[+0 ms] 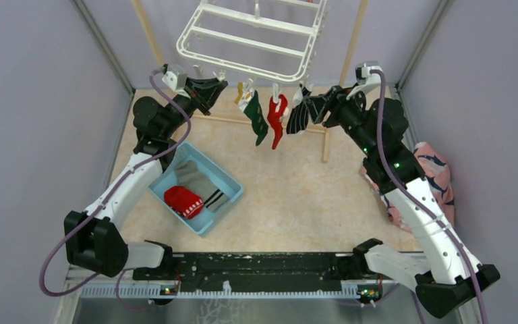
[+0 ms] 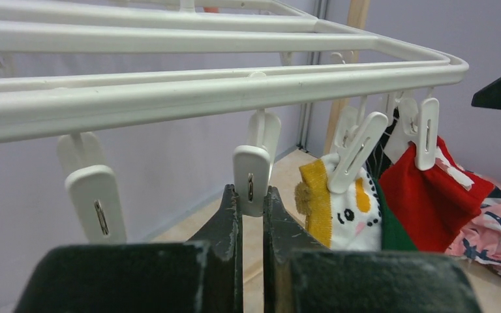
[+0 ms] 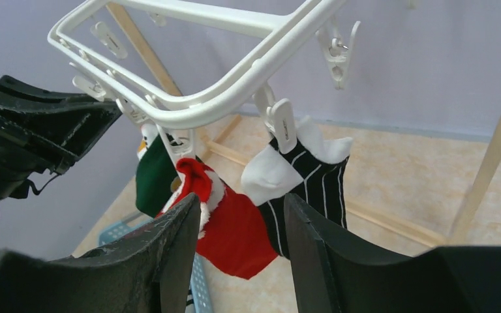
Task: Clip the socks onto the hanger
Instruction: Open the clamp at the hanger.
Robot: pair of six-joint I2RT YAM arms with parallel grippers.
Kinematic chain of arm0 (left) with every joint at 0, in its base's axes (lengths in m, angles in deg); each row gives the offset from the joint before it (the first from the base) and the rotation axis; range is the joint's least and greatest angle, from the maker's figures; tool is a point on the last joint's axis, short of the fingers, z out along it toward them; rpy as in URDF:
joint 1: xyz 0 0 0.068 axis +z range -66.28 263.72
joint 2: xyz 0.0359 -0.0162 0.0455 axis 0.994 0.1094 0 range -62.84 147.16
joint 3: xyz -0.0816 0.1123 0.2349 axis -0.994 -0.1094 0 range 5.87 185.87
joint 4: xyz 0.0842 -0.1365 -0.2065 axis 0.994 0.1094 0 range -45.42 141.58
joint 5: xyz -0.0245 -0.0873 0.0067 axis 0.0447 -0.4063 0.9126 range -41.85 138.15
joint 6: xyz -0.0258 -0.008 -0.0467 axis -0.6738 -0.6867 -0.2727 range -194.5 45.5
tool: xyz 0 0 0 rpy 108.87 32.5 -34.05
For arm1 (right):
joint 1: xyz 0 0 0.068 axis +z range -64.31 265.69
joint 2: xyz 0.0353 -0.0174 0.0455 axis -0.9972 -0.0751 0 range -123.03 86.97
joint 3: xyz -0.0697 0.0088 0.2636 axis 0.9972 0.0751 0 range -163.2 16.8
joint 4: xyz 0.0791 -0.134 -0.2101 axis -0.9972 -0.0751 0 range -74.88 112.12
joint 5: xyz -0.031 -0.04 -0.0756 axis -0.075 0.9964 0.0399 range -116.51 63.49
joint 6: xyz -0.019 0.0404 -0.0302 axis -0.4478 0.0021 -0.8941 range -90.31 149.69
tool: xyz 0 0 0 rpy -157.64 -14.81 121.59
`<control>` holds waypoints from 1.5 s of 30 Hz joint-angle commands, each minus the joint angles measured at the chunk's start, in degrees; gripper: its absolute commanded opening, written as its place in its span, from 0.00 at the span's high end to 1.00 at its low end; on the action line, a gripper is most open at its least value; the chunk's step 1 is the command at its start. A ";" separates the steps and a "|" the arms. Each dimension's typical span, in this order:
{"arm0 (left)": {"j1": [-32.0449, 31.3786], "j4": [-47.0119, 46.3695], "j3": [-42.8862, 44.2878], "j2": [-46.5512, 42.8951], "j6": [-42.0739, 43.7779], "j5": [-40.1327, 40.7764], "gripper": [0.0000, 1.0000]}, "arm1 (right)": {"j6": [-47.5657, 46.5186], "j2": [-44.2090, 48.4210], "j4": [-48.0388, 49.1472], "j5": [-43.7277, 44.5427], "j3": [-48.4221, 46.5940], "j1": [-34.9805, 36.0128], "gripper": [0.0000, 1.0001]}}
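The white hanger (image 1: 249,34) hangs at the back. Three socks are clipped along its near edge: a dark green-white one (image 1: 257,116), a red one (image 1: 276,118) and a black-white striped one (image 1: 299,115). My left gripper (image 1: 212,88) is up at the hanger's left part. In the left wrist view its jaws (image 2: 252,195) are shut on the lower end of an empty white clip (image 2: 252,171). My right gripper (image 1: 313,104) is open and empty (image 3: 241,208), just in front of the striped sock (image 3: 313,182) and the red sock (image 3: 235,228).
A blue basket (image 1: 215,167) on the floor at the left holds a red sock (image 1: 183,201) and a grey striped sock (image 1: 199,177). A pink shark-print cloth (image 1: 438,175) lies at the right. Wooden rack poles (image 1: 351,40) stand behind the hanger.
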 commanded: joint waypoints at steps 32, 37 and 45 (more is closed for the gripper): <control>-8.46 12.28 0.03 -3.66 0.45 -2.86 1.00 | -11.33 -5.99 -5.10 15.04 -12.10 25.90 0.50; -9.76 15.83 2.40 -3.35 0.88 -3.12 1.00 | -13.41 -9.48 -0.55 16.88 -11.27 25.90 0.49; -11.40 20.88 4.40 -3.59 1.28 -2.61 1.00 | -15.78 -16.14 1.17 16.76 -16.82 25.86 0.34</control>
